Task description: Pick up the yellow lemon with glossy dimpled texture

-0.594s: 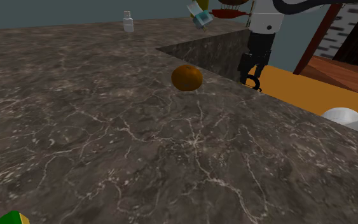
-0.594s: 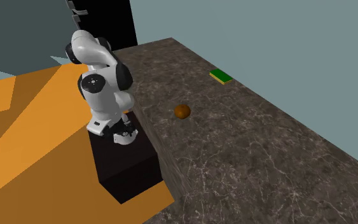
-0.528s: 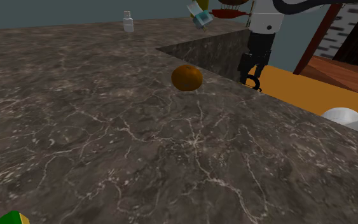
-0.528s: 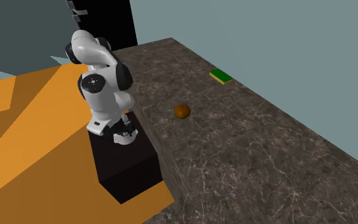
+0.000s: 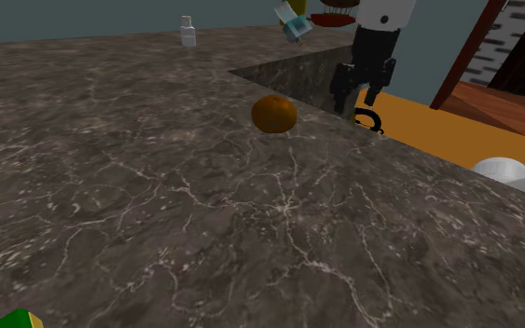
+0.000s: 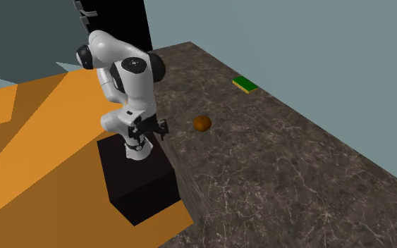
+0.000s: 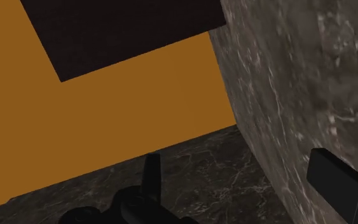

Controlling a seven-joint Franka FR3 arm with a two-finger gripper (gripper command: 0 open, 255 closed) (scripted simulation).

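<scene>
Because the round orange-brown lemon (image 5: 274, 114) looks light, firm and slick, the gripper (image 5: 355, 89), jaws apart, should clasp its widest middle.

The arm (image 6: 130, 84) is built from smooth, rounded white shells, and the joints between them are dark bands. One shell carries a small dark round mark in its middle. The gripper (image 6: 154, 130) at the end is all black and has two flat, blocky fingers (image 7: 339, 188) with square edges. The whole robot is mounted on a plain black box (image 6: 140, 187).
</scene>
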